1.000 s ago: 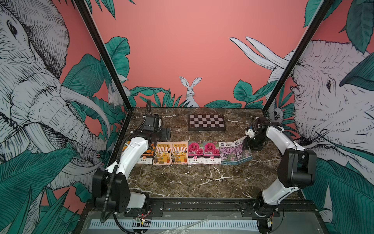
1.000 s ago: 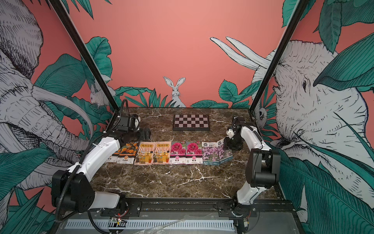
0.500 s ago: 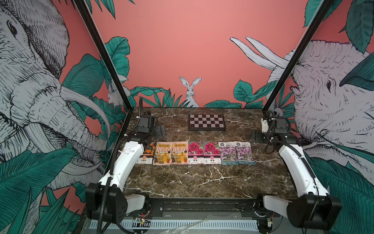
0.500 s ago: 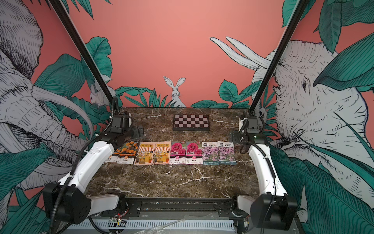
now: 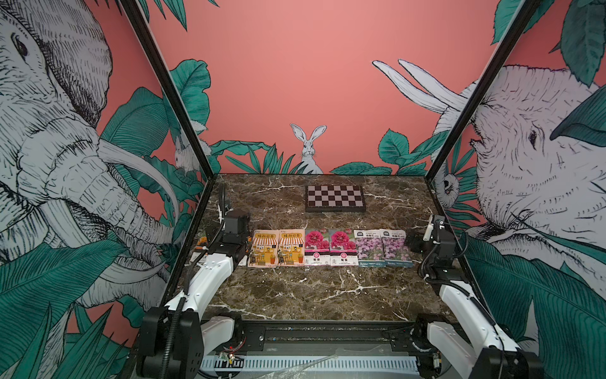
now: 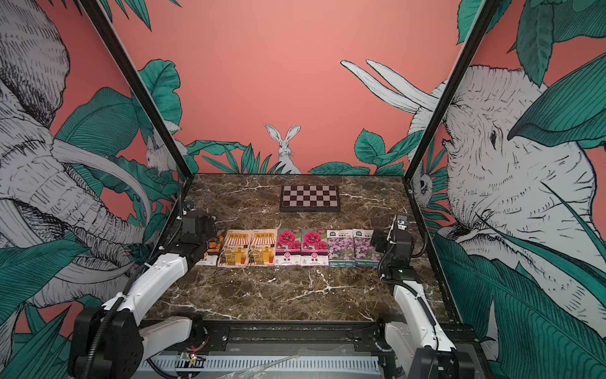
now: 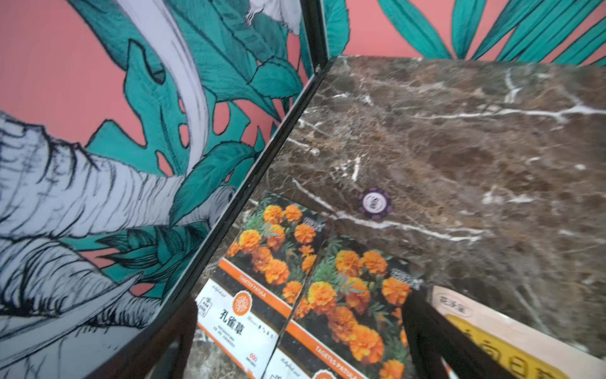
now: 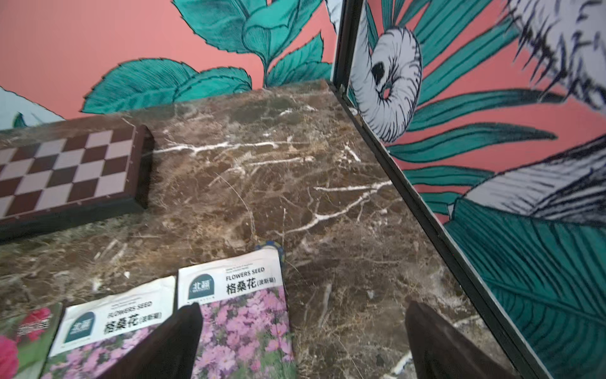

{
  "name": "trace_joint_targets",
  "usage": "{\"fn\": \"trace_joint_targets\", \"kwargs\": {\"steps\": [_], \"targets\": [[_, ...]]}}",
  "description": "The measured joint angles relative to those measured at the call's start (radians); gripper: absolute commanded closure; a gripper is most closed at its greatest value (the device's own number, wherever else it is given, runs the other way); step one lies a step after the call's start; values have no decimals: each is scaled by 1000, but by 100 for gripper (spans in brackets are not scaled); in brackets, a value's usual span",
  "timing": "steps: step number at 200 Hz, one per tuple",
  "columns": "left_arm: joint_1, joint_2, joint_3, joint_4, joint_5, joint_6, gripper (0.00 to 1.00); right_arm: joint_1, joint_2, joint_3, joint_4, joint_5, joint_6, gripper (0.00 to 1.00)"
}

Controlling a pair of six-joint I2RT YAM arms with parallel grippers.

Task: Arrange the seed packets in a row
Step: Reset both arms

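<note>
Eight seed packets [image 5: 316, 247] lie edge to edge in one line across the surface [image 5: 311, 295], paired by design: marigolds [image 7: 295, 279], shop fronts [image 5: 275, 247], magenta blooms [image 5: 342, 246] and lilac blooms [image 5: 383, 247]. The left claw [image 7: 301, 328] hangs spread over the marigold end and the right claw [image 8: 305, 328] spread beside the outermost lilac packet. Neither pinches anything, probably because the row looks complete. The chequered board [image 5: 334, 198] sits well apart behind.

"FLOWERS SEED" on lilac packet [image 8: 242, 315]
</note>
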Motion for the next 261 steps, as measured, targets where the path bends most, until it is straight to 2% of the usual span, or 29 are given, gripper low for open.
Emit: {"fn": "trace_joint_targets", "kwargs": {"steps": [26, 57, 93, 132, 198, 246, 261], "targets": [[58, 5, -42, 64, 13, 19, 1, 0, 88, -42, 105, 22, 1, 1], [129, 36, -127, 216, 127, 66, 1, 0, 200, -93, 269, 18, -3, 1], [134, 47, -286, 457, 297, 146, 1, 0, 316, -111, 432, -19, -21, 1], [134, 109, -372, 722, 442, 206, 1, 0, 407, -110, 578, -63, -51, 1], [134, 261, -383, 987, 595, 236, 1, 0, 595, -109, 769, -140, -75, 1], [134, 403, -380, 1103, 624, 239, 1, 0, 603, -88, 769, -164, -82, 1], [134, 426, -364, 1089, 621, 238, 1, 9, 603, -60, 749, -155, -85, 1]]}}
